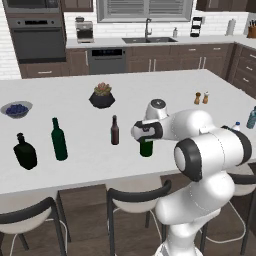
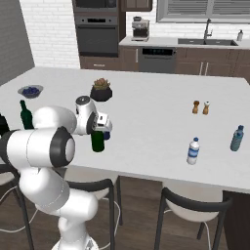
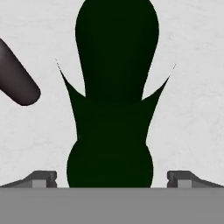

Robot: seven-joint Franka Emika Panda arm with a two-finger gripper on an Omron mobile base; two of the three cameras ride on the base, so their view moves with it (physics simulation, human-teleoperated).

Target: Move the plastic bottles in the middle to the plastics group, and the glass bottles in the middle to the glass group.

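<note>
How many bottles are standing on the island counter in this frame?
7: black flask and straight green bottle at the left, brown bottle, dark green bottle and partly hidden blue bottle in the middle, water bottle and teal bottle at the right. The arm may hide another.

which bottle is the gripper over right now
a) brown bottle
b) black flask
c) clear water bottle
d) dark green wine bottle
d: the gripper sits with a finger on each side of the dark green wine bottle; the brown bottle stands apart beside it.
</note>
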